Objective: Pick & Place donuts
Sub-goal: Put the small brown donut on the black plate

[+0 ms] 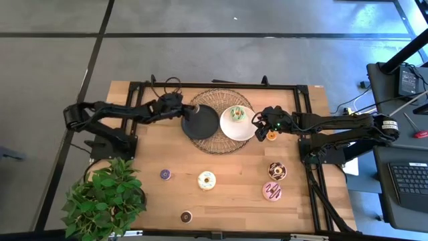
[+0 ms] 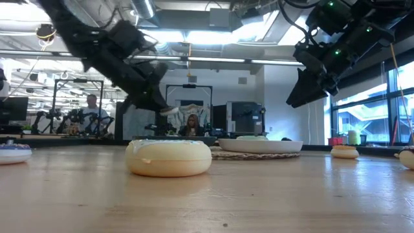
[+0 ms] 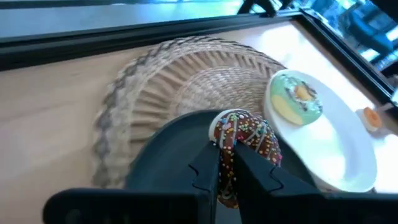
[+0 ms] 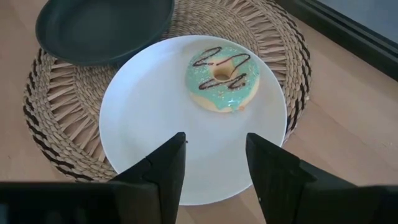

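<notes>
On my left wrist feed the left gripper (image 3: 227, 171) has its jaws pinched narrow on the chocolate-sprinkled donut (image 3: 245, 140), the ring standing on edge between the two fingers (image 3: 202, 168) with most of it showing beyond their tips. It hangs over the round black plate (image 3: 165, 149); I can't tell whether it touches the plate. From above, that gripper sits at the black plate's edge on the left side of the woven mat (image 1: 217, 144).

My right gripper (image 4: 211, 165) has its jaws part open with nothing between them. It hovers over the near rim of the round white plate (image 4: 143, 118), and the green iced donut (image 4: 222, 78) lies flat on that plate, ahead of the fingertips and apart from them. In the high view the mini orange donut (image 1: 272, 136) sits on the wood just beside this gripper, off the white plate's right edge.

The rest lie on bare table, well apart from both arms: the cream donut (image 1: 206, 180) near the middle front, the mini purple donut (image 1: 165, 175) to its left, the mini brown donut (image 1: 186, 216) nearer the front edge, and the pink-striped donut (image 1: 272, 191) at the right front with a dark-iced donut (image 1: 277, 171) just behind it. A potted plant (image 1: 103, 201) stands at the front left corner
</notes>
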### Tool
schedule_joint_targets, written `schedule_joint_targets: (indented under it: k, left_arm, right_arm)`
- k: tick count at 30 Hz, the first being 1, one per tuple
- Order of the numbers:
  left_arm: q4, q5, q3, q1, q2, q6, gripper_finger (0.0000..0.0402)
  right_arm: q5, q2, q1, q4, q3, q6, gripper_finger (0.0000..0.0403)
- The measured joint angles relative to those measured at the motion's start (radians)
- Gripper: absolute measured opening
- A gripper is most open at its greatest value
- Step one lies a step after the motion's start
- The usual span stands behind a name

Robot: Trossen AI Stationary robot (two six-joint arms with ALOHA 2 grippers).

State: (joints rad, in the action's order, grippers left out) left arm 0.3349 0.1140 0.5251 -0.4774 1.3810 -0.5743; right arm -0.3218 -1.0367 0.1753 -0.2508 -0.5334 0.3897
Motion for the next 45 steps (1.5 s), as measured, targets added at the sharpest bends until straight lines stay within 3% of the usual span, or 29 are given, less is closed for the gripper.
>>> schedule_joint_targets:
  k: [7, 13, 45]
  left_arm:
    - [-0.126, -0.029, 0.175, 0.000, 0.177, 0.046, 0.0033]
    - [-0.160, -0.038, 0.206, -0.001, 0.253, 0.037, 0.0033]
    - [-0.227, 0.024, 0.207, -0.001, 0.262, 0.038, 0.0037]
  right_arm:
    - [0.000, 0.000, 0.000, 0.000, 0.000, 0.000, 0.0170]
    - [0.000, 0.000, 0.000, -0.003, 0.000, -0.002, 0.0170]
    - [0.000, 0.000, 0.000, -0.004, 0.000, -0.006, 0.0170]
